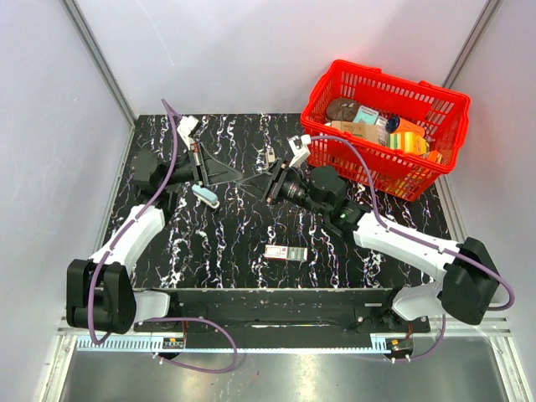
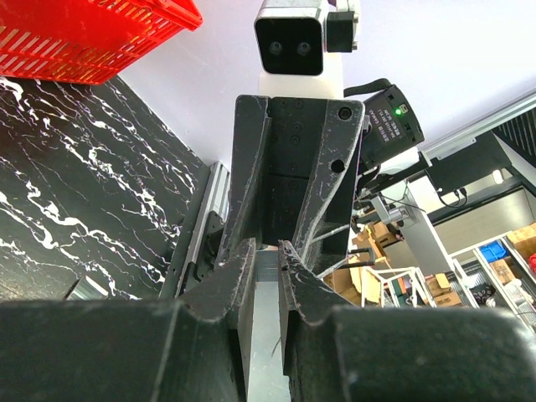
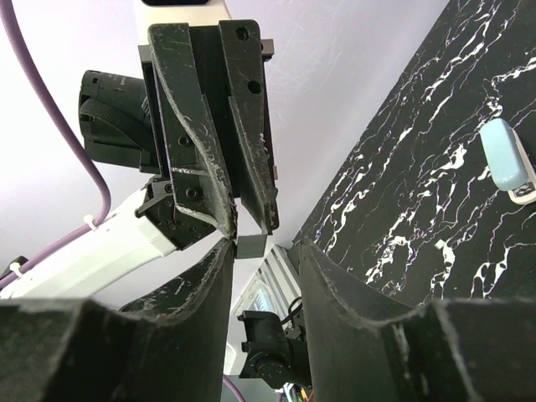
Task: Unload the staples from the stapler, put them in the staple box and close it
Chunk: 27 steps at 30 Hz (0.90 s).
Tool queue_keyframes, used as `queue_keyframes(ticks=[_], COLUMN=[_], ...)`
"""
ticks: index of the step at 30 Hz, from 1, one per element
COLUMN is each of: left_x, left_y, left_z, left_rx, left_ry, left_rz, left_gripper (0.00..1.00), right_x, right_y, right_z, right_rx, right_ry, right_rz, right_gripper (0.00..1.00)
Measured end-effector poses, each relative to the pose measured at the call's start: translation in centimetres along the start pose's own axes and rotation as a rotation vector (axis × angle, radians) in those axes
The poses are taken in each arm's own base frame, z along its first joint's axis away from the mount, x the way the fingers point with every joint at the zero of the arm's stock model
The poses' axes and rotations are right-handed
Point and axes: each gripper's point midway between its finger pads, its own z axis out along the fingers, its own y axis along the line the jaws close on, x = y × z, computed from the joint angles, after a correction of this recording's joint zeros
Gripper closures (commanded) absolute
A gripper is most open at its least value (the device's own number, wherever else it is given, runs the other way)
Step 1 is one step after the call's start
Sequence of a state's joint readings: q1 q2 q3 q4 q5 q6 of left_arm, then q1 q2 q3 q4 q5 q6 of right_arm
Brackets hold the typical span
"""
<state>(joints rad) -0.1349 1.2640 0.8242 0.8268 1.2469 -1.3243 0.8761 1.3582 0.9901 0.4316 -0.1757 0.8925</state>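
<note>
The light-blue stapler (image 1: 206, 196) lies on the black marbled table, just in front of my left gripper; it also shows in the right wrist view (image 3: 508, 163). No gripper touches it. My left gripper (image 1: 254, 177) (image 2: 268, 251) is shut on a thin grey strip (image 2: 268, 335), held above the table's middle. My right gripper (image 1: 268, 181) (image 3: 264, 251) faces it tip to tip and is open. The strip's small grey end (image 3: 251, 245) sits between the right fingertips, next to one fingertip (image 3: 219, 260).
A small red-and-white box (image 1: 285, 251) lies on the table in front of both grippers. A red basket (image 1: 322, 88) full of several items stands at the back right. White walls close the back and sides.
</note>
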Motion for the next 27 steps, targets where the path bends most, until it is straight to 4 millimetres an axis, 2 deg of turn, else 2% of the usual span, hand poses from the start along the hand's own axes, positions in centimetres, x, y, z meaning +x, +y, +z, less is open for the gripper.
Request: queue_keyframes(ticks=[7, 14, 18, 20, 24, 27], left_x=[-0.02, -0.03, -0.04, -0.04, 0.03, -0.04], left_y=[-0.06, -0.06, -0.04, -0.01, 0.34, 0.71], left_z=[0.0, 0.0, 0.0, 0.0, -0.01, 0.03], left_rx=[0.002, 0.001, 0.001, 0.0, -0.008, -0.029], left_ry=[0.0, -0.001, -0.002, -0.002, 0.002, 0.018], left_rz=[0.0, 0.0, 0.001, 0.003, 0.009, 0.009], left_gripper=[0.98, 0.98, 0.94, 0.87, 0.59, 0.52], right_x=[-0.28, -0.44, -0.44, -0.45, -0.25, 0.03], right_y=[0.4, 0.69, 0.69, 0.68, 0.38, -0.07], right_z=[0.11, 0.13, 0.13, 0.13, 0.11, -0.04], right_rx=[-0.015, -0.027, -0.027, -0.026, -0.014, 0.007], right_ry=[-0.009, -0.015, -0.015, -0.015, -0.008, 0.005], right_rz=[-0.003, -0.001, 0.0, 0.0, -0.001, -0.005], right_gripper=[0.63, 0.81, 0.89, 0.91, 0.94, 0.94])
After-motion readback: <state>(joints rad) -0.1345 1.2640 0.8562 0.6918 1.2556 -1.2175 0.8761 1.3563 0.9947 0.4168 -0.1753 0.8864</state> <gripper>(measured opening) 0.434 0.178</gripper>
